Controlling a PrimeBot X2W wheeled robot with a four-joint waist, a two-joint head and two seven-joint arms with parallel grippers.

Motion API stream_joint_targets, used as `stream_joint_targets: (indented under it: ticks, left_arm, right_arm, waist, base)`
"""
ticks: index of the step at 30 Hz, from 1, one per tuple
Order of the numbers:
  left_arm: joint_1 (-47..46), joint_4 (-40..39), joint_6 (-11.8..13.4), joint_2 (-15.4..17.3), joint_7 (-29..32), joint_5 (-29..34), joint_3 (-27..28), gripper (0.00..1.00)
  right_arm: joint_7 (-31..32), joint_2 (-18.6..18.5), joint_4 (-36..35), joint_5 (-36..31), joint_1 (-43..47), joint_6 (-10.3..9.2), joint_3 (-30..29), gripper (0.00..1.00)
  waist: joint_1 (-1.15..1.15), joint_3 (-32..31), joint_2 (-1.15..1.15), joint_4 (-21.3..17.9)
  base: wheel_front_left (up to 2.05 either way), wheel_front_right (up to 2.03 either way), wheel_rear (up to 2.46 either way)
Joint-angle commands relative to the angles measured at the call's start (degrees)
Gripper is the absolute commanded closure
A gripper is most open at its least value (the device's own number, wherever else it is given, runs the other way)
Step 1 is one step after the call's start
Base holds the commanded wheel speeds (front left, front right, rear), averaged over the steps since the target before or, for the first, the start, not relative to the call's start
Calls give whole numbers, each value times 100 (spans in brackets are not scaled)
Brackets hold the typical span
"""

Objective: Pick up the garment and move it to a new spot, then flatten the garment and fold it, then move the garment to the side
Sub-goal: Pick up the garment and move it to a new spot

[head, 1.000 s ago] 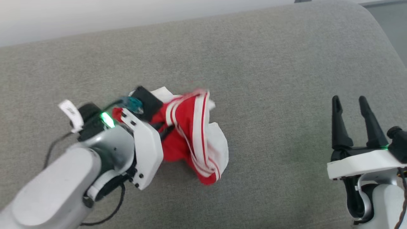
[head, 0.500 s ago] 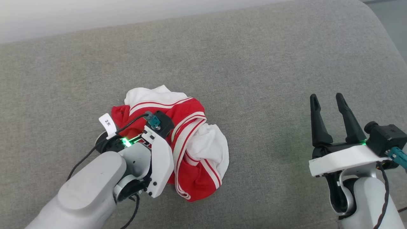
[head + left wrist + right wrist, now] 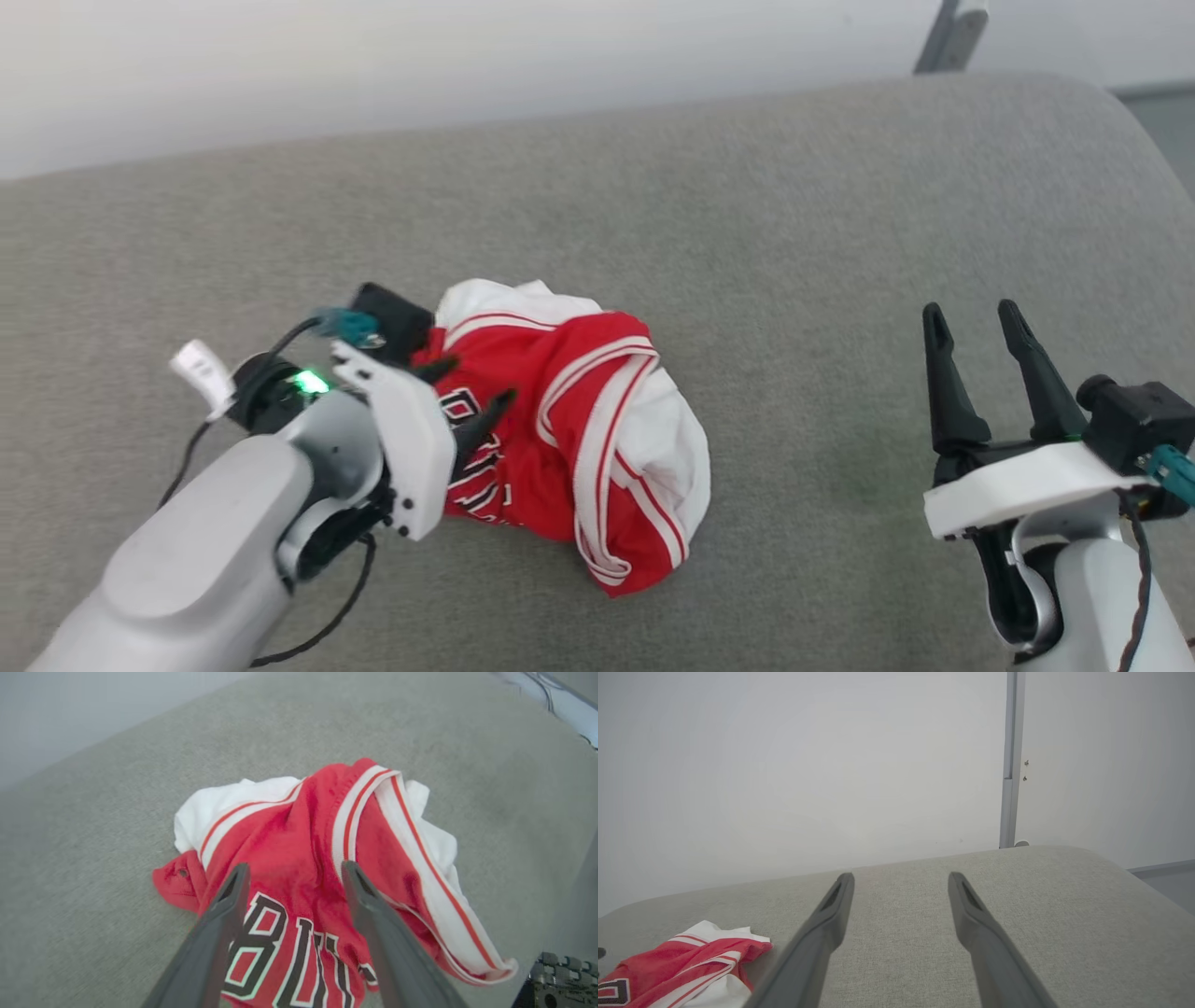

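left wrist view: left gripper [image 3: 295,868] spread wide, clasping nothing, garment [image 3: 373,826] just under its jaws; right gripper [image 3: 901,877] equally wide, empty, garment well aside.

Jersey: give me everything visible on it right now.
The garment is a red, knit-looking jersey, crumpled in a loose heap on the grey cushion, not flattened. White-and-red striped trim curls across the top. Its white inside shows at the right and rear. Black, white-outlined lettering, of which BU is readable, faces up near the left gripper. The gripper's open fingers straddle the fabric without pinching it, and whether they touch it cannot be told.
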Motion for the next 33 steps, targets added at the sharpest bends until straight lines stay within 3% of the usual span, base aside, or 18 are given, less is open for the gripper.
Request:
stream_joint_targets:
  ticks: [1,15,22,25,33]
  left_arm:
    - [110,-33,56,47,-112,10,70,0]
    - [1888,-805,832,745,-3034,-34,1306,0]
    - [2946,-1265,1243,645,-3473,162,2276,0]
    - [3473,-1469,1236,424,-3480,360,2880,0]
    - [4324,-1613,822,-167,-3483,983,3945,0]
  right_arm:
    - [-17,-21,8,-8,81,0,-2,0]
    - [-177,-214,204,60,503,0,-77,0]
    - [-203,-208,185,34,663,0,-135,0]
    - [-215,-192,158,15,720,0,-160,0]
    - [-221,-151,146,-25,751,0,-157,0]
  waist:
    - [0,-147,0,133]
    - [0,-860,0,561]
    - [0,-995,0,664]
    - [0,-1016,0,705]
    - [0,-1039,0,759]
  base:
    - [0,0,0]
    - [0,0,0]
    - [0,0,0]
    - [0,0,0]
    - [0,0,0]
